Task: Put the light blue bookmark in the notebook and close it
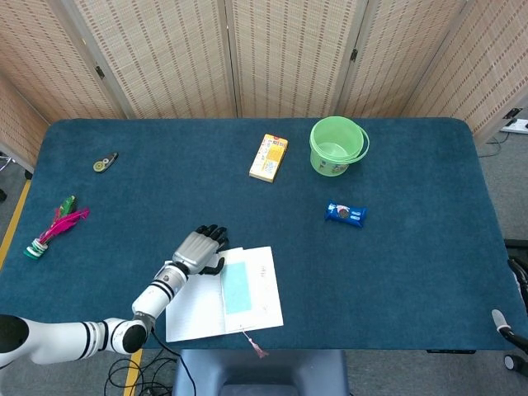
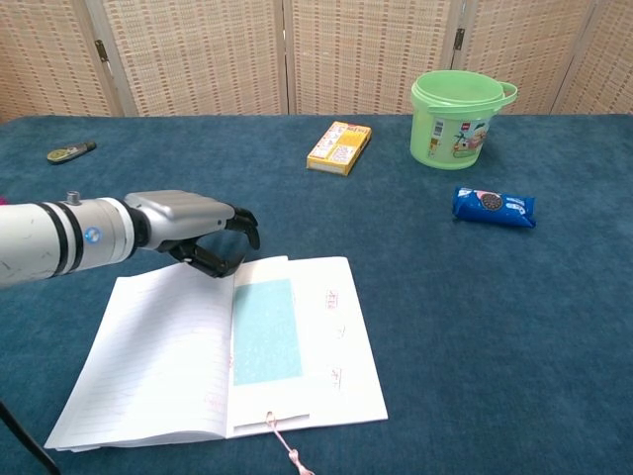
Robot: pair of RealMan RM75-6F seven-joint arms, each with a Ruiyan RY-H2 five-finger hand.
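Observation:
The white notebook [image 1: 194, 309] [image 2: 158, 366] lies open near the table's front edge. A light blue bookmark [image 1: 237, 287] [image 2: 266, 330] lies flat on its right page, beside the spine. A pink tassel [image 1: 256, 346] [image 2: 287, 450] trails from the bottom of the spine. My left hand [image 1: 198, 250] [image 2: 193, 230] is down at the top edge of the left page, just left of the bookmark. Its fingers are bent down with a gap to the thumb, and it holds nothing. The right hand shows partly at the right edge of the head view.
A green bucket [image 1: 337, 146] [image 2: 458, 119] and a yellow box [image 1: 269, 157] [image 2: 339, 146] stand at the back. A blue snack packet [image 1: 345, 214] [image 2: 494, 206] lies to the right. At far left are a pink feathered toy [image 1: 54, 227] and a small dark object [image 1: 105, 162] [image 2: 71, 151].

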